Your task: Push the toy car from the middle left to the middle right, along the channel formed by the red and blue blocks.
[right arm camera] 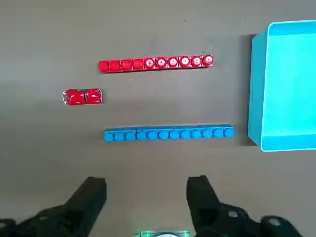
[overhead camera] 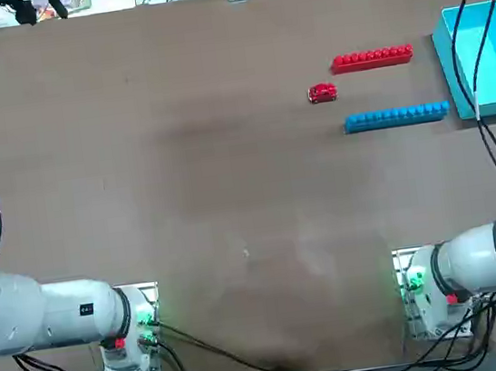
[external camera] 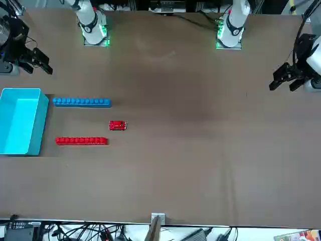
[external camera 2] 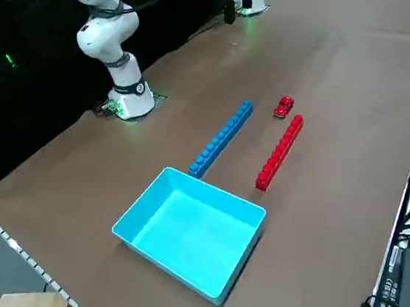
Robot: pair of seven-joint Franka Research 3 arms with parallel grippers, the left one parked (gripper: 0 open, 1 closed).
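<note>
The toy car, glossy red, sits on the brown worktop just outside the left mouth of the channel, seen from overhead, nearer the red block than the blue block. The two studded bars lie roughly parallel, the blue one closer to the arms' bases. A light-blue open box stands near their right ends. The right pincer hangs above the worktop, spread wide and holding nothing, apart from car and bars.
</note>
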